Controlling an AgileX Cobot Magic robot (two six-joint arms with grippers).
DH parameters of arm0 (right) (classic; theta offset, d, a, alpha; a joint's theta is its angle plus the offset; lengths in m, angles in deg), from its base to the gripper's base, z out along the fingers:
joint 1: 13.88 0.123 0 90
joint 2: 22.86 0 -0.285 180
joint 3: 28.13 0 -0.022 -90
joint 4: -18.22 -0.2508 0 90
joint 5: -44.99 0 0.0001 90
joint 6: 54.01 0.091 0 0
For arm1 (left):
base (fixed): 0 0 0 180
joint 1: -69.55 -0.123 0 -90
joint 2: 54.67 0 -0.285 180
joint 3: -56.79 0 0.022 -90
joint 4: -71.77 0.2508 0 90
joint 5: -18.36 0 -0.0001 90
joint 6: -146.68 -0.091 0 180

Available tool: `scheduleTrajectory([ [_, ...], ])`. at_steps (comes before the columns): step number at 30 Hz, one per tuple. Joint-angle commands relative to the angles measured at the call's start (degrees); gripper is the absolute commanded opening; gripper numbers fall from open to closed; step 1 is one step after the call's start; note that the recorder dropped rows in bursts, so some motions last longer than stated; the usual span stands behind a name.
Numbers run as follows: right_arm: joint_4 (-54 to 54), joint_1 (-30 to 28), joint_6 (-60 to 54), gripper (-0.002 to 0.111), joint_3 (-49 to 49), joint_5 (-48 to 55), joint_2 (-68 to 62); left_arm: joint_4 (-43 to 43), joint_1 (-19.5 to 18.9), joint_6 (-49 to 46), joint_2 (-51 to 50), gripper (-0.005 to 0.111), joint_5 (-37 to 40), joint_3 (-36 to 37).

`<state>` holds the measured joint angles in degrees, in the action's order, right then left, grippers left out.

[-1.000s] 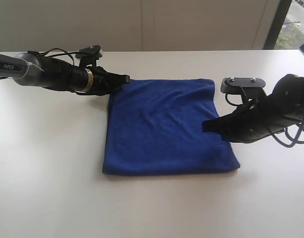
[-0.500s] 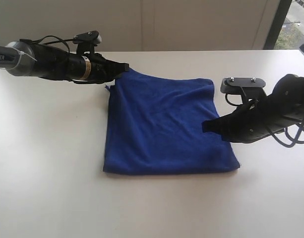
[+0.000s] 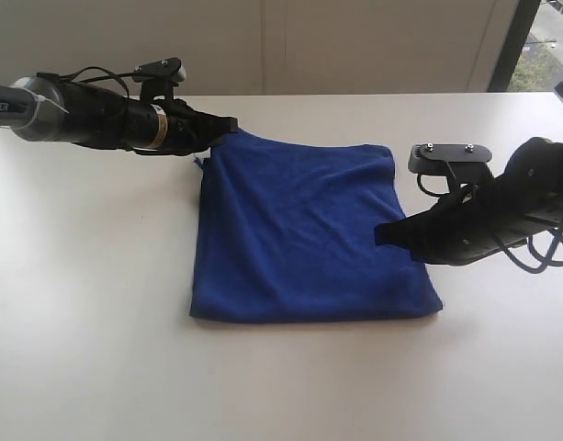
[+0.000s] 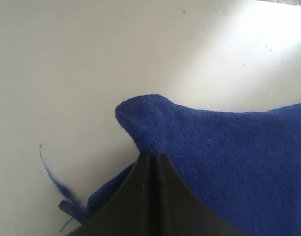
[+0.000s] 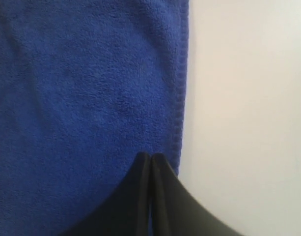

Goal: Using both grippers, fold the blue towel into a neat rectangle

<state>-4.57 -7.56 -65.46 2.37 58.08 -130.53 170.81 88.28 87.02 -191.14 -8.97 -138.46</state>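
The blue towel (image 3: 309, 239) lies folded in a rough square in the middle of the white table (image 3: 97, 303). My left gripper (image 3: 230, 124) is shut on its far left corner and holds that corner raised off the table. In the left wrist view the corner (image 4: 140, 115) stands up just past the closed gripper (image 4: 151, 155). My right gripper (image 3: 380, 235) is shut, with its tip over the towel's right edge about halfway along. The right wrist view shows its closed tips (image 5: 151, 155) above the cloth (image 5: 81, 88) beside the hem, with nothing between them. No white label shows.
A loose blue thread (image 4: 47, 167) hangs from the towel under the lifted corner. The right arm's cables (image 3: 538, 253) loop at the table's right side. A wall (image 3: 263, 46) runs behind the table's far edge.
The left gripper has risen and drawn back slightly, lifting the towel's far left corner off the table. The right arm has stayed still.
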Motion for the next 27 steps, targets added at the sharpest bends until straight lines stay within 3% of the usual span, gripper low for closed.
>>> scheduleTrajectory([
  [1, 0.5, 0.0, -0.2, 0.000, -0.1, 0.0, -0.1, 0.9, 0.2, 0.7, 0.3, 0.000, -1.0, -0.3],
  [15, 0.5, 0.0, -0.4, 0.000, -0.1, 0.0, -0.2, 0.9, -0.3, 0.7, 3.3, 0.000, -3.2, -0.2],
  [27, 0.7, 0.0, -0.4, 0.000, -0.1, -0.1, -0.2, 0.9, -0.3, 0.7, 2.7, 0.000, 5.6, 6.7],
])
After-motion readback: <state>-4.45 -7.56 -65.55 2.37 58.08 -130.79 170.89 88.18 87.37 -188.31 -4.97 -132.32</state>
